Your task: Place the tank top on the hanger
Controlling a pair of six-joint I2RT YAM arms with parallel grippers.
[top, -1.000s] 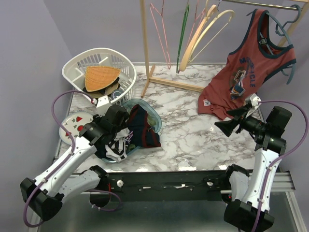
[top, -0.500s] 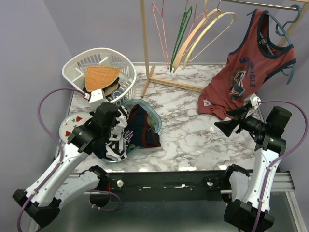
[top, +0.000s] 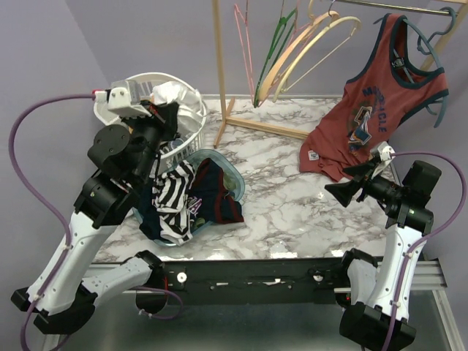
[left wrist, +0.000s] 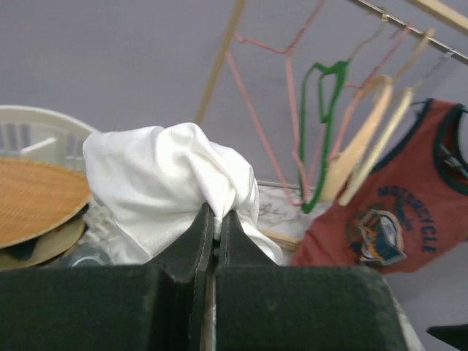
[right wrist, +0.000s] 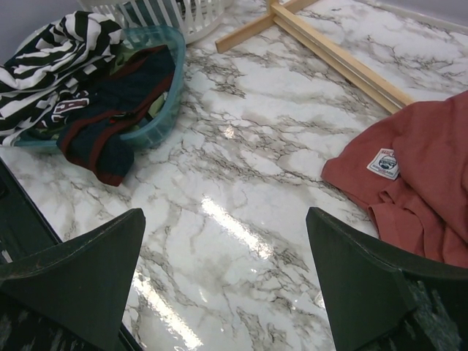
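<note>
My left gripper point(top: 165, 101) is raised high over the white basket and shut on the tank top point(top: 172, 92). The tank top is a bunched white cloth. In the left wrist view it point(left wrist: 157, 175) bulges above the closed gripper point(left wrist: 216, 213), pinched between the jaws. The hanger point(top: 289, 58) is pale cream and hangs on the rail at the back point(left wrist: 358, 142), well to the right of the held cloth. My right gripper point(top: 338, 181) stands open above bare marble point(right wrist: 225, 219), with nothing between its fingers.
A white slatted basket point(top: 191, 111) stands at the back left. A teal basin point(top: 235, 175) holds striped and dark clothes point(top: 172, 196). A metal rack rail point(top: 219, 66) carries pink and green hangers point(top: 276, 51). A red tank top point(top: 373, 110) hangs at the right.
My left gripper has shut on the white tank top in the teal basin and lifted it up and back, over the white basket. The hangers have swung slightly. The right arm has not moved.
</note>
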